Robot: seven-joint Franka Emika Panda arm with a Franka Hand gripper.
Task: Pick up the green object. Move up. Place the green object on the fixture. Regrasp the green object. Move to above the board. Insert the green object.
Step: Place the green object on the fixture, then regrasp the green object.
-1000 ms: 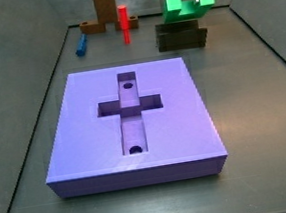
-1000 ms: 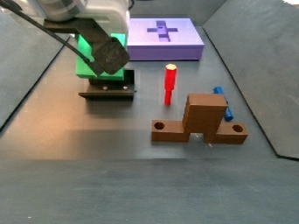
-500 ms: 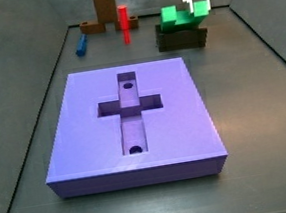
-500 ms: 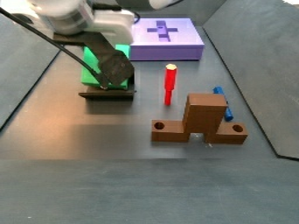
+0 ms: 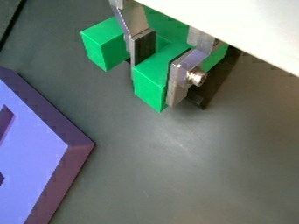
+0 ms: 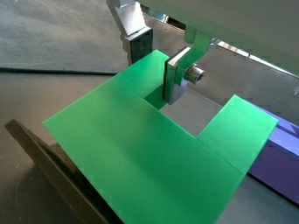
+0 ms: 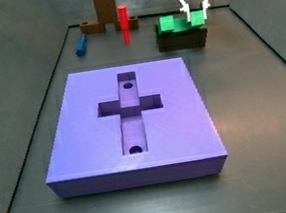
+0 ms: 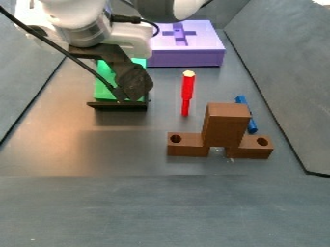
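Two silver fingers (image 5: 179,80) of the gripper (image 5: 158,70) clamp one prong of the green object (image 5: 152,83), jaws closed narrowly on it, seated in the fixture (image 7: 184,40) at the board's (image 7: 134,120) one o'clock.

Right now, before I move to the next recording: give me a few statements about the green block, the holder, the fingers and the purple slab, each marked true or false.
1. The green block sits in the dark holder at the far end of the floor. True.
2. The gripper has its fingers on either side of one prong of the green block. True.
3. The cross-shaped recess in the purple slab already holds the green block. False: the recess is empty and the block is at the holder.
4. The red post lies flat on the slab. False: it stands upright on the floor, away from the slab.
5. The gripper hovers over the purple slab. False: it is at the holder.
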